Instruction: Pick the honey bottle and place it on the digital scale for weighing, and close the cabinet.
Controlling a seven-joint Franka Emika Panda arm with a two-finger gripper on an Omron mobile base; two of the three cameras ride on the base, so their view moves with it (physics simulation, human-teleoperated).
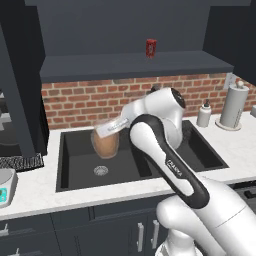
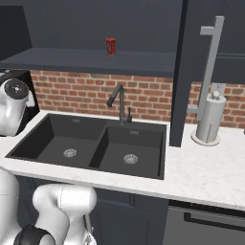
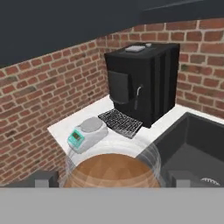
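The honey bottle, amber-brown and rounded, hangs above the left basin of the dark sink, with my gripper shut on it. In the hand view the honey bottle sits between my two fingertips, and my gripper looks toward the digital scale. That digital scale stands on the white counter at the far left, with a teal display. The cabinet above the sink is open, and its door with a long silver handle swings out over the counter.
A red can stands on the cabinet shelf. A black coffee machine with a grille tray stands right behind the scale. A faucet, a soap dispenser and a paper towel holder line the brick wall.
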